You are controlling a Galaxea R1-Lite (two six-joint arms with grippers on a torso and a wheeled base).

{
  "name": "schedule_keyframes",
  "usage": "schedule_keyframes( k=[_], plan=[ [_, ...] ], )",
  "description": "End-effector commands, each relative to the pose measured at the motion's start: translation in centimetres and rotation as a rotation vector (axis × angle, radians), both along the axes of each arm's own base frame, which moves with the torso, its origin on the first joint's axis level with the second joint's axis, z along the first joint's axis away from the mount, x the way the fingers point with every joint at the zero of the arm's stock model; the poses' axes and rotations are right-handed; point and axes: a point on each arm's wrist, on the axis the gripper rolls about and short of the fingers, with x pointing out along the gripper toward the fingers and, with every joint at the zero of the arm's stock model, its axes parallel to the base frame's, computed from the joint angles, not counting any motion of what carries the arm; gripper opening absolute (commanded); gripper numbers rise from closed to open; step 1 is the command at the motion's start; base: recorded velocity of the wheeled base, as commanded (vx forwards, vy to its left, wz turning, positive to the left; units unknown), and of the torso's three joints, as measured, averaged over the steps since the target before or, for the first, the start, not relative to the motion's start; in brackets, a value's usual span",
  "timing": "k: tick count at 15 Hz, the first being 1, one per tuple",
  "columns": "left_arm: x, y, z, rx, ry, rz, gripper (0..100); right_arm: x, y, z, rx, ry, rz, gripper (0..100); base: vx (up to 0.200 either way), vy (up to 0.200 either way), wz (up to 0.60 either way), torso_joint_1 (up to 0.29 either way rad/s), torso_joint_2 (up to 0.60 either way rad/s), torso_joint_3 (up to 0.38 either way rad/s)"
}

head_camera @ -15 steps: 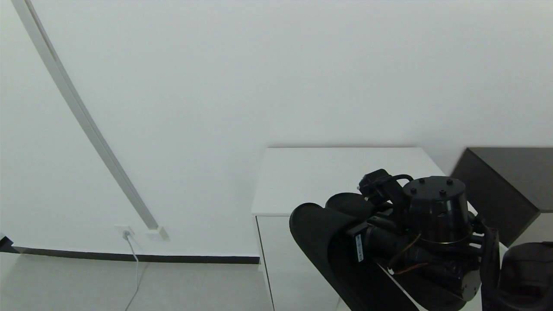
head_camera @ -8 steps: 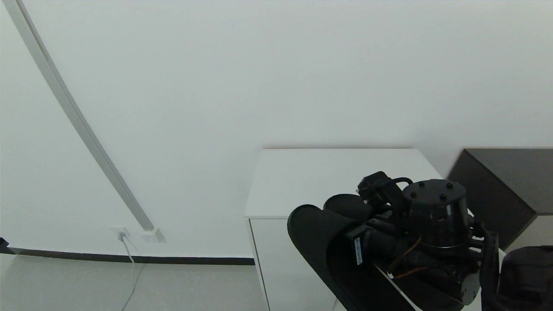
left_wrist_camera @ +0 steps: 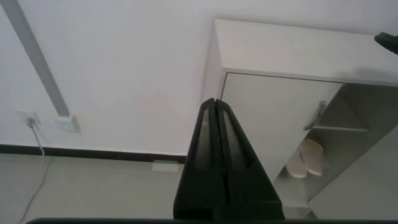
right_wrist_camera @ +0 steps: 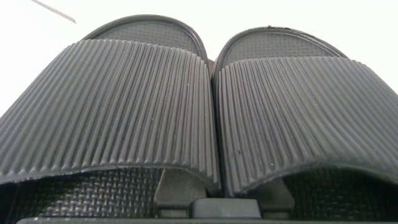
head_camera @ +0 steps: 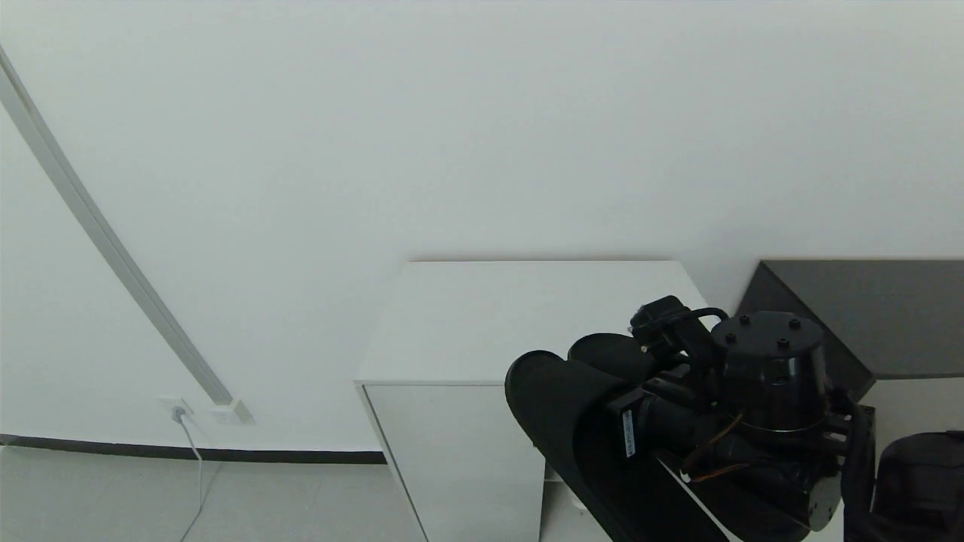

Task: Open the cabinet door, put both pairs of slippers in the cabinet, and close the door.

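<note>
A white cabinet (head_camera: 527, 316) stands against the wall with its door (head_camera: 459, 459) swung open. In the left wrist view the door (left_wrist_camera: 273, 118) carries a bar handle (left_wrist_camera: 316, 116), and a pale pair of slippers (left_wrist_camera: 308, 158) lies on a low shelf inside. My right gripper (right_wrist_camera: 186, 190) is shut on a pair of black slippers (right_wrist_camera: 211, 106) with ribbed straps. In the head view the black slippers (head_camera: 561, 406) hang in front of the cabinet's open side. My left gripper (left_wrist_camera: 216, 124) is shut with nothing in it, off to the door's left.
A dark cabinet (head_camera: 866, 316) adjoins the white one on the right. On the wall to the left are a slanting conduit strip (head_camera: 98, 226) and a socket (head_camera: 177, 412) with a cable running down to the floor (head_camera: 151, 497).
The whole head picture has slid left, so the camera has turned right. More of the open door and the dark cabinet shows. The right arm holds the black slippers as before.
</note>
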Motion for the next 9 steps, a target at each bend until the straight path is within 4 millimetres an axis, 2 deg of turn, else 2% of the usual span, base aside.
schedule_keyframes(
  k=[1, 2, 9],
  plan=[
    [0.01, 0.0, 0.02, -0.001, 0.0, 0.001, 0, -0.03, -0.08, -0.12, -0.006, 0.001, -0.001, 0, 0.0, -0.2, 0.0, -0.002, 0.0, 0.002],
    [0.01, 0.0, 0.02, -0.001, 0.0, 0.001, 0, -0.09, -0.15, -0.1, -0.007, 0.001, 0.001, 0, 0.0, -0.2, 0.0, 0.002, 0.0, -0.002],
    [0.01, 0.0, 0.02, -0.001, 0.0, 0.001, 0, -0.36, -0.42, -0.11, -0.013, -0.01, -0.015, 0, 0.0, 0.0, 0.0, 0.0, 0.0, 0.0]
  ],
)
